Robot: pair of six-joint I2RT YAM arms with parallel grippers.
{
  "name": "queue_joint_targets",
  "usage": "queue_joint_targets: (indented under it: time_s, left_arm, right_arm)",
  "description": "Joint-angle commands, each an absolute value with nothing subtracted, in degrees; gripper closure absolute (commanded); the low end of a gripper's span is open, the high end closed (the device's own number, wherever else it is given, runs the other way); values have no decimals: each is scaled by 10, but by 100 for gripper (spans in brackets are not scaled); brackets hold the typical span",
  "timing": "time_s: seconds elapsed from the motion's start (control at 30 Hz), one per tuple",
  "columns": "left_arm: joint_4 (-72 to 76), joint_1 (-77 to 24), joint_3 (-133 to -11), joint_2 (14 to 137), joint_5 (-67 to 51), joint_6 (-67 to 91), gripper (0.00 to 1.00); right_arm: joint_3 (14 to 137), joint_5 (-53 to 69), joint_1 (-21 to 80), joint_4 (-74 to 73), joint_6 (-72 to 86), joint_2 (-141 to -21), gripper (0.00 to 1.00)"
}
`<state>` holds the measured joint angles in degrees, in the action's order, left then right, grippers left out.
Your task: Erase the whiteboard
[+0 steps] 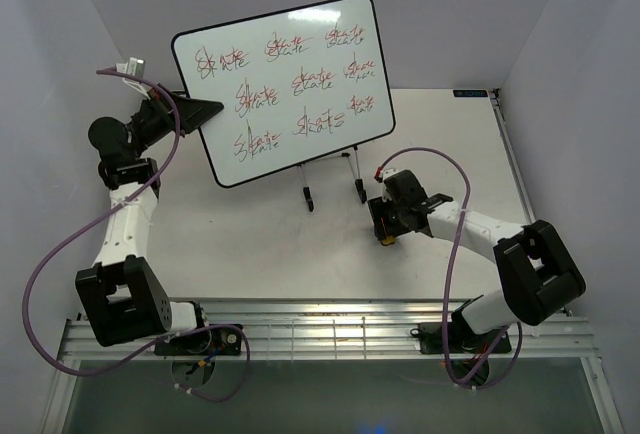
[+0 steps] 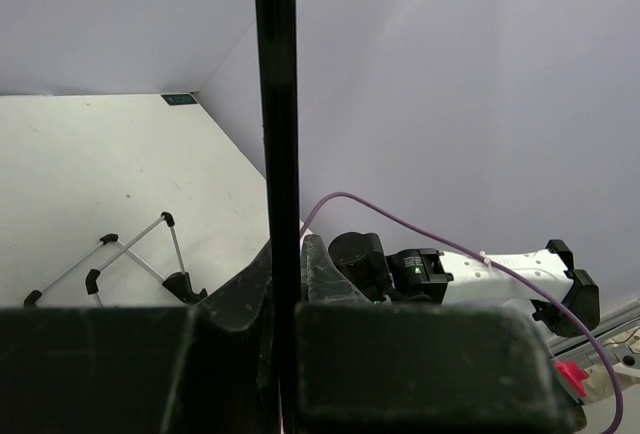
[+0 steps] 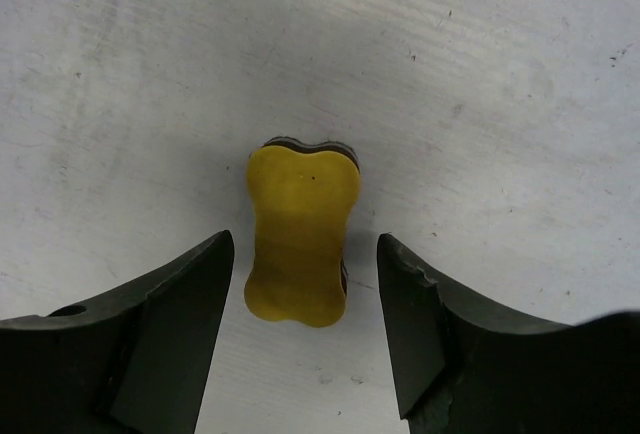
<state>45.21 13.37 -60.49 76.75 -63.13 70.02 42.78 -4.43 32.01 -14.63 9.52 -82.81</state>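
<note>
While the left claw (image 1: 198, 110) is clamping the whiteboard (image 1: 285, 84), standing far and left of the right claw (image 3: 305, 244), that claw is hanging apart astride the eraser (image 3: 303, 216), lengthwise between its jaws.

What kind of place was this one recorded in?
Most likely a lab robot cell: a white table boxed in by plain pale walls, the left arm and right arm bolted at its near edge, a scribbled whiteboard as the prop.
</note>
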Motion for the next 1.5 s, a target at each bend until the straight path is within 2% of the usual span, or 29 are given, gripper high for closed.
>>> queue_joint_targets:
  time_s: [0.0, 0.3, 0.37, 0.4, 0.43, 0.53, 0.63, 0.73, 1.0, 1.13, 1.27, 1.47]
  left_arm:
    - [489, 132, -605, 728, -562, 713, 100]
    - [488, 132, -600, 726, -567, 708, 100]
    - [489, 133, -598, 724, -568, 705, 100]
    - [488, 132, -597, 723, -568, 704, 100]
    - [488, 132, -595, 722, -568, 702, 100]
    - [488, 132, -589, 721, -570, 700, 100]
    - [487, 130, -567, 713, -567, 696, 100]
    - [487, 113, -539, 705, -566, 686, 100]
    - [483, -15, -412, 697, -540, 644, 100]
    - [481, -87, -348, 685, -507, 631, 100]
    - [482, -160, -270, 671, -449, 627, 100]
    - [499, -165, -185, 669, -449, 648, 100]
  right_arm:
    - [453, -68, 323, -116, 83, -843, 36]
    - [451, -69, 323, -106, 78, -866, 50]
    - [447, -62, 323, -105, 78, -865, 54]
    - [447, -62, 323, -107, 77, -863, 60]
    - [447, -61, 324, -110, 78, -861, 63]
    - [442, -68, 324, -119, 80, -833, 67]
    - [442, -85, 324, -157, 82, -785, 68]
    - [439, -117, 323, -212, 90, -684, 68]
    - [508, -176, 314, -386, 107, -480, 69]
    - [576, -149, 314, -424, 96, -463, 70]
    - [577, -40, 315, -388, 84, -492, 71]
    - [561, 37, 327, -322, 87, -551, 73]
